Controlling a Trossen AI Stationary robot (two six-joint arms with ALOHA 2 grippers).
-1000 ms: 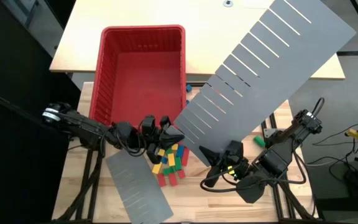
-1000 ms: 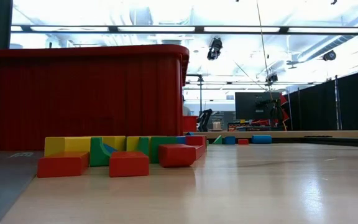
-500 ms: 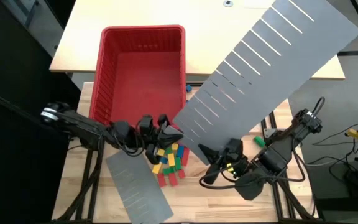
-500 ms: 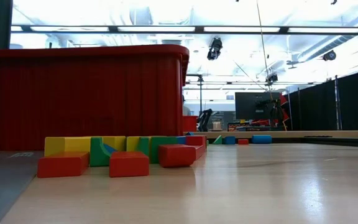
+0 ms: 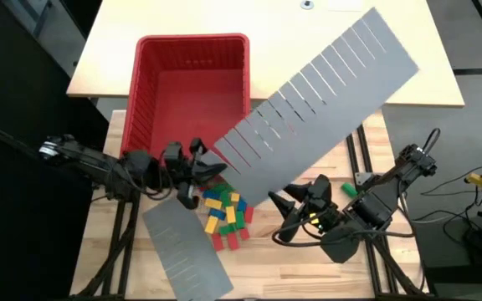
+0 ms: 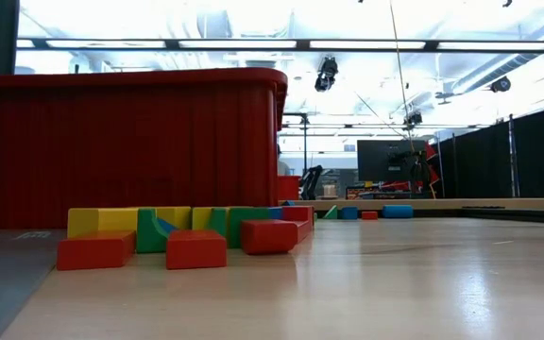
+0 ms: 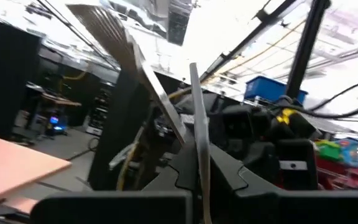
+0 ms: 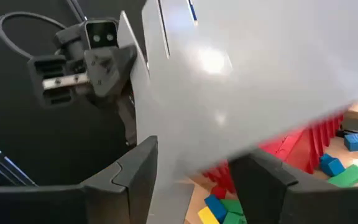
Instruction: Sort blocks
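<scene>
Nearest the low cam, lower left of frame: small rectangular bricks in red, green, blue & yellow [image 6: 182, 236] sit in a loose cluster on the pale wooden tabletop [image 6: 395, 283], w/ the big red plastic bin [image 6: 130, 146] right behind them. In the high view the same bricks [image 5: 224, 213] lie at lower centre, just below the bin's [image 5: 192, 92] near wall; a small flat grey slotted panel [image 5: 182, 247] lies on the table at lower left, beside them.

Left gripper [image 5: 197, 173] is at centre left, by the bin's near corner, fingers pinched on the low edge of the long grey slotted panel [image 5: 316, 104]. That edge runs between the dark fingers in its wrist view (panel seen edge-on).

Right gripper [image 5: 284, 211] is at lower centre-right, fingers [image 8: 135, 168] standing apart and clear of the same panel [image 8: 241, 74], which rises tilted toward the upper right of the high frame, over the bin's right rim. A stray block lies beside the right arm.
</scene>
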